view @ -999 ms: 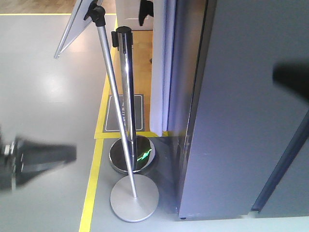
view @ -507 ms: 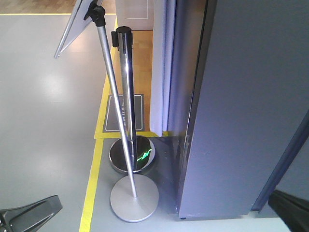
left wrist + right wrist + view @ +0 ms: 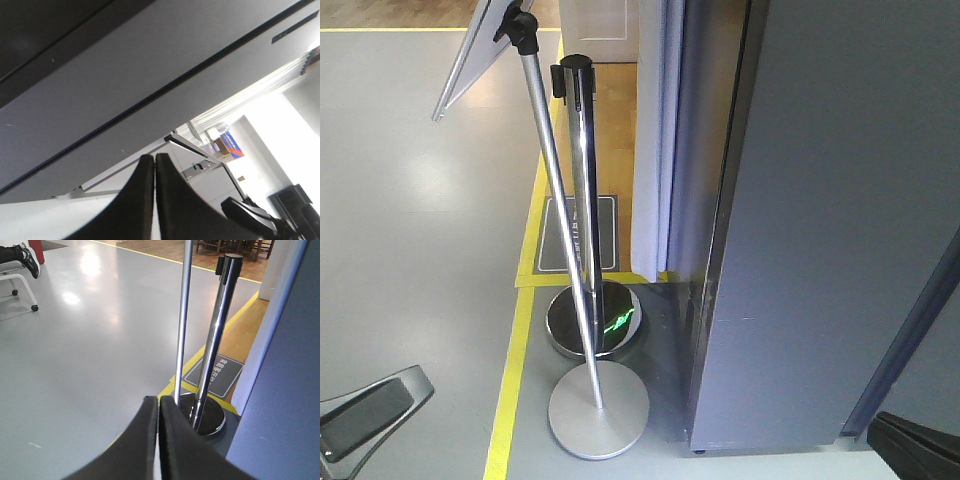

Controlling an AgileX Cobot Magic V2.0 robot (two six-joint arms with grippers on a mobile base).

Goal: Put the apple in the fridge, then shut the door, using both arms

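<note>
Wrist views — left gripper (image 3: pixel 154 172) and right gripper (image 3: pixel 159 417) jaws pressed together, empty.

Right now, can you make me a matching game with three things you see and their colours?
Things:
1. fridge
2. floor line
3. barrier post

Colours:
A. shiny silver
B. dark grey
C. yellow

Pairs: 1-B, 2-C, 3-A
</note>
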